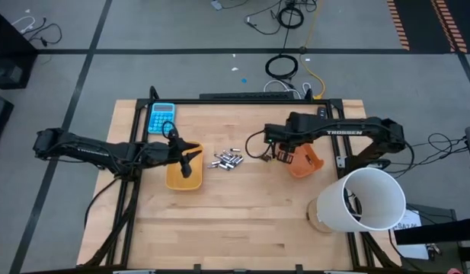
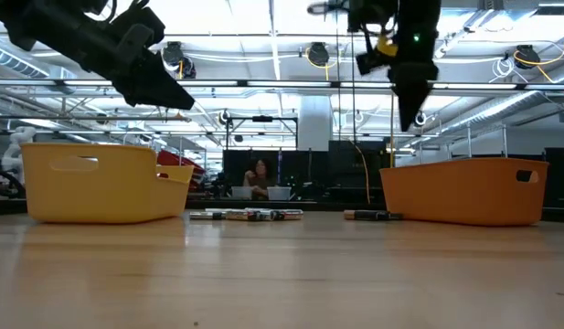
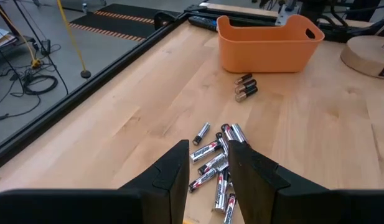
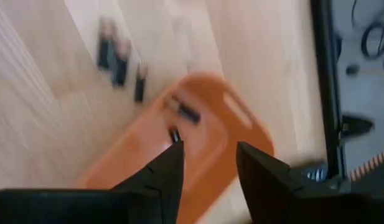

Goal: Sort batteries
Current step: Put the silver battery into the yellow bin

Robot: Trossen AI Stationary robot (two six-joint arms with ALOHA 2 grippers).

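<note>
High view: the left gripper (image 1: 186, 158) hangs over the yellow tray (image 1: 183, 176) at the table's left-centre, and the right gripper (image 1: 281, 152) hangs over the near-left edge of the orange tray (image 1: 306, 162) on the right. Between the trays lies the main heap of batteries (image 1: 226, 160), loose on the wooden table (image 1: 235, 221). A blue calculator (image 1: 161, 116) sits at the far left and a white cup-like cylinder (image 1: 362, 199) stands near right.

Low view: both trays rest flat on the table, yellow on the left and orange on the right, with both arms well above them. A row of batteries lies on the bare wood between the two, and a few more lie just beside the orange tray (image 2: 464, 190). A person sits far off in the room behind.

Left wrist view: the left fingers (image 3: 173, 177) are parted with nothing between them. Past them lies the scattered heap of silvery batteries (image 3: 215, 163), and three dark batteries (image 3: 245, 87) lie near the orange tray (image 3: 266, 43).

Right wrist view: the right fingers (image 4: 168, 174) are spread and empty above the orange tray (image 4: 198, 140), which holds at least two dark batteries (image 4: 184, 111). Others lie outside it on the wood.

My judgement is that sorting is at an early stage: a couple of batteries are placed, and most are left on the table
</note>
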